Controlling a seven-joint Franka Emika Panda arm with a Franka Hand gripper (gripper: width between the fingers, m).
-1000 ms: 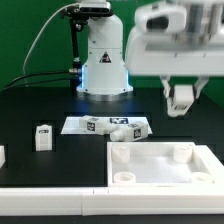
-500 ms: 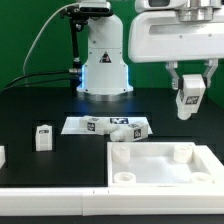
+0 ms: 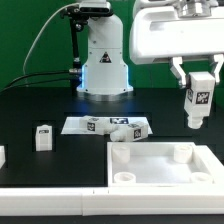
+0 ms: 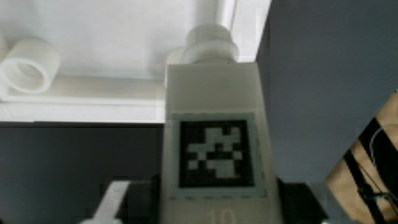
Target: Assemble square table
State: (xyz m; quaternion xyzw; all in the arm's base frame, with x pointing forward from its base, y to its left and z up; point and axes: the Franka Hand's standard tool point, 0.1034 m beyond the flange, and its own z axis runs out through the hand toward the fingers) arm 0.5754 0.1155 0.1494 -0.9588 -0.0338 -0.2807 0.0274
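My gripper (image 3: 197, 78) is shut on a white tagged leg (image 3: 198, 100) and holds it upright in the air above the far right corner of the square table top (image 3: 160, 170). In the wrist view the leg (image 4: 217, 120) fills the middle, its tag facing the camera, with the table top (image 4: 107, 105) and a corner socket (image 4: 27, 62) below it. The top lies flat at the front with raised sockets (image 3: 183, 152) at its corners. A second leg (image 3: 43, 137) lies flat on the exterior view's left. Two more legs lie on the marker board (image 3: 78, 125).
The robot base (image 3: 104, 60) stands at the back centre. A long white rail (image 3: 50, 203) runs along the front edge. A small white part (image 3: 2, 155) shows at the exterior view's left edge.
The gripper with the leg has moved toward the exterior view's right, and the leg now hangs upright with its tag in view.
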